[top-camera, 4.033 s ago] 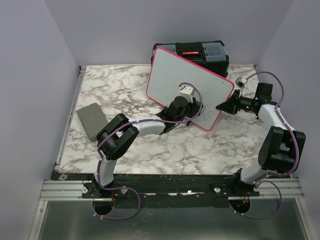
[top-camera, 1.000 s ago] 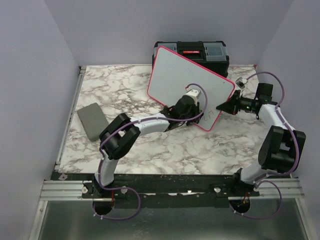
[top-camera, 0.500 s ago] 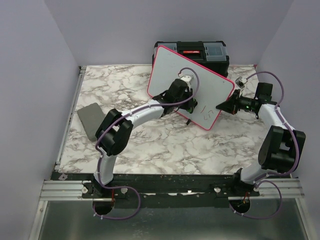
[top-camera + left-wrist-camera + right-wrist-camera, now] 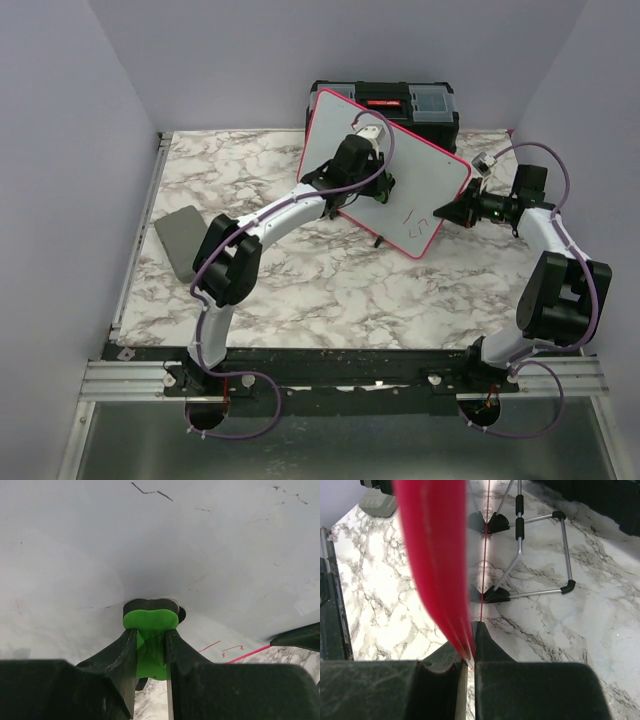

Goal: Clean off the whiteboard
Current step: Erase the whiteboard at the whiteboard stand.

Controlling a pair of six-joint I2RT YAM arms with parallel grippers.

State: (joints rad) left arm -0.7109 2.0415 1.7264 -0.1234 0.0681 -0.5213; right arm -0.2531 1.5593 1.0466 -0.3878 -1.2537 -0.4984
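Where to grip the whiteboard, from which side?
The pink-red rim at the right edge, edge-on from the right: the whiteboard leans on a wire stand, the rim is thin enough to pinch, and the face is left to the eraser in the left hand. The right hand is shut there.

Left gripper (image 4: 150, 630) clamped tight, left arm (image 4: 275, 215) stretched far forward; right gripper (image 4: 469, 645) clamped too, right arm (image 4: 540, 235) bent inward.

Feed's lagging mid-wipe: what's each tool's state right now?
Left tool: closed on the green eraser.
Right tool: closed on the whiteboard rim.
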